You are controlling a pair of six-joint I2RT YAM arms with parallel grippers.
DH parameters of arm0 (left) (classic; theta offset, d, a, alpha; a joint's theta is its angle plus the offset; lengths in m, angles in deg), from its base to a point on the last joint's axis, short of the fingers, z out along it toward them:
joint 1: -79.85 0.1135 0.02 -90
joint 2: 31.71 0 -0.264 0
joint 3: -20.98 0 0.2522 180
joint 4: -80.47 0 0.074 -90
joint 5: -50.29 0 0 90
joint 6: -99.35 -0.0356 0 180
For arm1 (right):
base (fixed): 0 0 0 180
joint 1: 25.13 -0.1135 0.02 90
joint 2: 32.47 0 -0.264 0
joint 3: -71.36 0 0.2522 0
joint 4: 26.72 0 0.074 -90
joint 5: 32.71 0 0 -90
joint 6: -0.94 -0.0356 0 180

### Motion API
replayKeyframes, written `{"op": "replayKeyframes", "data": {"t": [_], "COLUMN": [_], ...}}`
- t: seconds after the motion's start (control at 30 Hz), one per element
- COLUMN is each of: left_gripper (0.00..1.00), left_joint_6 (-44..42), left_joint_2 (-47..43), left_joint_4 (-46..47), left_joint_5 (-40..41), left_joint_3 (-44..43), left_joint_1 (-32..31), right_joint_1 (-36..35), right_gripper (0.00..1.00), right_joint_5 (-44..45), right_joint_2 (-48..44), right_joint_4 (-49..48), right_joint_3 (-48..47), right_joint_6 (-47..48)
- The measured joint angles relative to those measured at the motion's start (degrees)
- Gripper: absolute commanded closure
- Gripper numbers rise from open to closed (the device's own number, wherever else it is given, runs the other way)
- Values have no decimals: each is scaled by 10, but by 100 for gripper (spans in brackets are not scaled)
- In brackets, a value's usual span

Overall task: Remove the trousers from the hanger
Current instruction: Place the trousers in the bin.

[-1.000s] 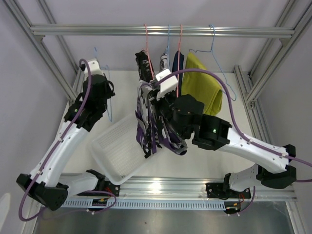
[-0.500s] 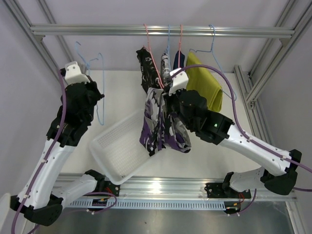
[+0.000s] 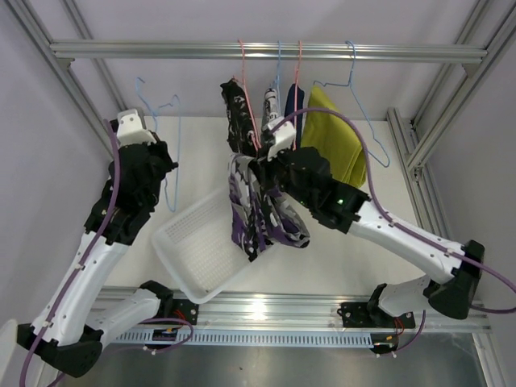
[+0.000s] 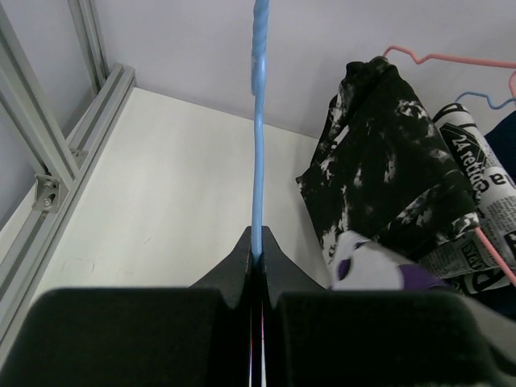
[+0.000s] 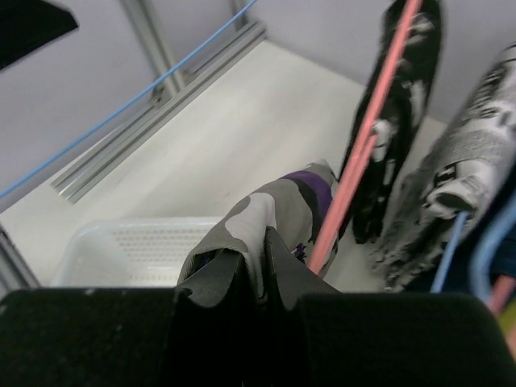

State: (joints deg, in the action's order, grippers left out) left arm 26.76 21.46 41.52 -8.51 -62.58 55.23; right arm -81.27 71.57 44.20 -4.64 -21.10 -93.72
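Over the last second the left arm has lifted and swung outward, carrying the thin blue wire hanger (image 3: pixel 171 161) clear to the left. The hanger is bare, well apart from the purple-grey-white camouflage trousers (image 3: pixel 258 218) it evidently used to carry. The left gripper (image 4: pixel 256 256) is pinched tight on the hanger's wire. The right gripper (image 5: pixel 263 242) is clamped on a fold of the camouflage cloth, and the right arm has shifted its pose while the bundle stays dangling over the right edge of the white perforated plastic basket (image 3: pixel 189 258). That pair therefore looks freed; what it likely needs next is only a release into the basket. Four more pairs hang on wire hangers from the aluminium rail (image 3: pixel 145 51): black-and-white splotched trousers (image 3: pixel 236 113), white trousers with black print (image 3: pixel 272 101), plain navy trousers (image 3: pixel 291 101) and mustard yellow trousers (image 3: pixel 339 141). Most of the job is already done.
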Motion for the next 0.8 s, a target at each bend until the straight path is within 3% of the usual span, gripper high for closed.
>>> {"op": "replayKeyframes", "data": {"t": [0.57,0.63,0.67,0.7,0.73,0.8], "left_gripper": [99,99,99,99,99,100], "left_joint_6": [0,0,0,0,0,0], "left_joint_2": [-45,-50,-52,-55,-57,-61], "left_joint_4": [12,15,16,18,18,21], "left_joint_5": [-17,-17,-17,-17,-17,-17], "left_joint_3": [27,31,32,34,35,35], "left_joint_1": [0,0,0,0,0,0], "right_joint_1": [-113,-119,-123,-126,-129,-136], "right_gripper": [97,63,54,36,26,16], "right_joint_5": [-105,-111,-116,-120,-125,-139], "right_joint_2": [204,222,232,243,256,279], "right_joint_4": [-132,-142,-145,-146,-144,-137], "right_joint_3": [-34,-36,-39,-44,-50,-65], "right_joint_6": [-43,-50,-56,-61,-65,-64]}}
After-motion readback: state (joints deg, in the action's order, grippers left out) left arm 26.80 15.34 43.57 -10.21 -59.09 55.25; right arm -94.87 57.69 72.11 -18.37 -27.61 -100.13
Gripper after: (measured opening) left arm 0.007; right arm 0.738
